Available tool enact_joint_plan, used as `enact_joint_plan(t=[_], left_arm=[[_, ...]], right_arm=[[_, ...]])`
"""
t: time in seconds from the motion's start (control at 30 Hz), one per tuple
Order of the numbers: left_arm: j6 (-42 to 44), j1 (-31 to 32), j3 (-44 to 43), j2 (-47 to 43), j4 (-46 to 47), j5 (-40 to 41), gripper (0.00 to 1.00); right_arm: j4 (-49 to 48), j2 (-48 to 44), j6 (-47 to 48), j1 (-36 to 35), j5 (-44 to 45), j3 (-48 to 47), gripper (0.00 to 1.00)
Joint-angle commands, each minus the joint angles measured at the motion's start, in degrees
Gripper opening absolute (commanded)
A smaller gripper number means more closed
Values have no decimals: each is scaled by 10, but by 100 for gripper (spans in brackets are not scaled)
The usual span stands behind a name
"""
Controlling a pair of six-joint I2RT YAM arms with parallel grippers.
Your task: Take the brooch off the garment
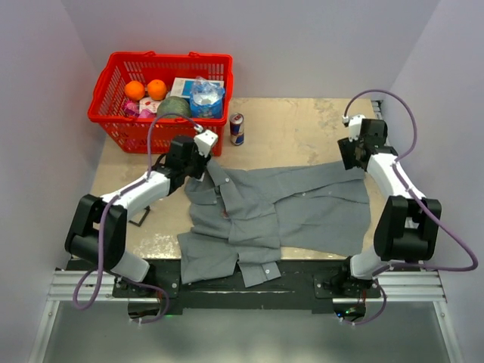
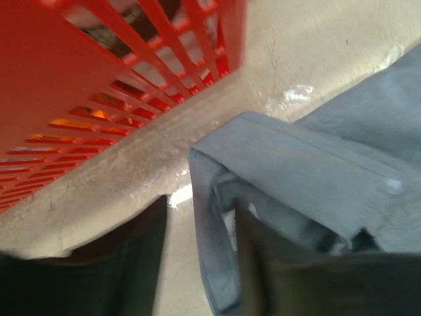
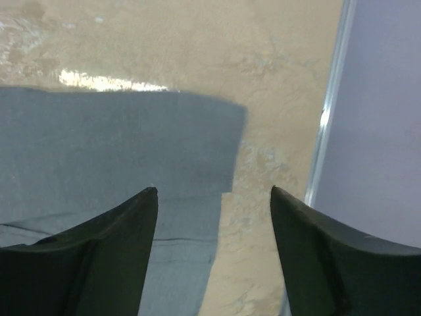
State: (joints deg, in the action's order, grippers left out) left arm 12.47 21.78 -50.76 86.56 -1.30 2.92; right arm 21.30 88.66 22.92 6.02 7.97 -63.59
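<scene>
The brooch (image 1: 224, 215), a reddish speck on the front of the grey shirt (image 1: 302, 204) spread over the table (image 1: 302, 128), lies near the left claw (image 2: 197, 263), spread astride the collar beside a red basket (image 1: 102, 83), while the right claw (image 3: 214, 191) hangs spread over the hem end.

no readable text anywhere, drink can (image 1: 237, 129) markings too small to read
</scene>
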Motion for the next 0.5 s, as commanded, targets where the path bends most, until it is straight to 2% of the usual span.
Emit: enact_joint_plan(t=[0.0, 0.03, 0.07, 0.13, 0.17, 0.2, 0.27, 0.3, 0.47], left_arm=[[-35, -7, -38, -39, 18, 26, 59], [-36, -7, -33, -72, 14, 19, 63], [-39, -7, -28, -87, -6, 3, 69], [-44, -8, -25, -123, -32, -16, 71], [-46, -9, -24, -132, -61, -48, 71], [-47, -10, -24, -140, -76, -62, 71], [-69, -19, -22, -153, -112, -80, 71], [-81, -25, -19, -156, -115, -87, 71], [-119, -55, -14, -170, -118, -132, 70]], right_arm=[[-48, -98, 1, -7, -62, -43, 80], [-38, -117, 16, -10, -92, -43, 85], [1, -165, 35, -14, -132, -43, 86], [37, -221, 119, -40, -263, -15, 84], [71, -275, 149, -56, -297, 0, 82], [87, -302, 201, -118, -312, 32, 82], [139, -335, 236, -185, -333, 57, 79], [155, -351, 255, -250, -334, 78, 74], [233, -332, 343, -391, -360, 136, 54]])
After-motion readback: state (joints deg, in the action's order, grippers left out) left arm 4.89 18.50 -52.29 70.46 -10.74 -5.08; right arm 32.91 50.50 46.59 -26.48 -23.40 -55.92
